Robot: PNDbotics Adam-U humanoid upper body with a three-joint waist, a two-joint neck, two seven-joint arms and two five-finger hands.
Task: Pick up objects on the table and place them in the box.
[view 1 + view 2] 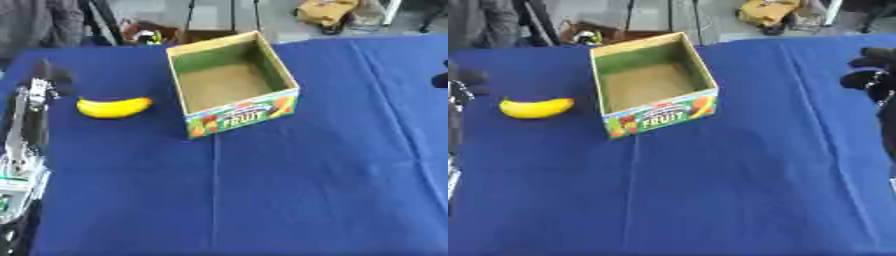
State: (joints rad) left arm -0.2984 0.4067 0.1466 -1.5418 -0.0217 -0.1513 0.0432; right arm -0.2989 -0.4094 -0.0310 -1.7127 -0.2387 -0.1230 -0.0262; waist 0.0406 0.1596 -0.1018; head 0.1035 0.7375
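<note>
A yellow banana (114, 107) lies on the blue tablecloth (306, 190), a short way left of the box. The cardboard box (241, 116) has fruit pictures and the word FRUIT on its front wall, stands open-topped at the middle back, and holds nothing on its brown floor. My left hand (44, 80) is raised at the left edge, just left of the banana and apart from it, with its fingers up and nothing in it. Dark and blurred, my right hand (868, 70) shows at the right edge, well away from the box.
My left forearm (22, 150) runs up along the left edge from the lower corner. Beyond the table's far edge, clutter lies on the floor, including a tan bag (328, 10). Bare blue cloth fills the front and right of the table.
</note>
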